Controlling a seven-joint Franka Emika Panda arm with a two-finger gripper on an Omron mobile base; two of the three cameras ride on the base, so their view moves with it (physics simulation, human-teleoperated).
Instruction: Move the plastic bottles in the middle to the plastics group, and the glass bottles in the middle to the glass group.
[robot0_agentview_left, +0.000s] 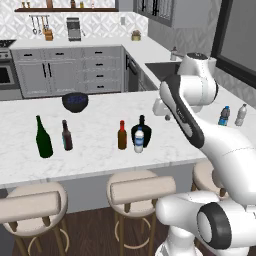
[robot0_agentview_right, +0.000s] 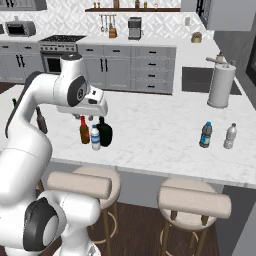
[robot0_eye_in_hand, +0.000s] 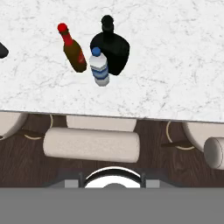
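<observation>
small water bottle (robot0_eye_in_hand: 99, 66) touching squat black bottle (robot0_eye_in_hand: 111, 49), amber bottle (robot0_eye_in_hand: 73, 52) beside; gripper's finger opening cannot be told

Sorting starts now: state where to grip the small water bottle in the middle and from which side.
Grip the small water bottle on its upper body just under the cap, coming from the counter's stool-side edge. It stands upright, and the black bottle sits right behind it, the amber bottle beside it, so that side looks open.
</observation>
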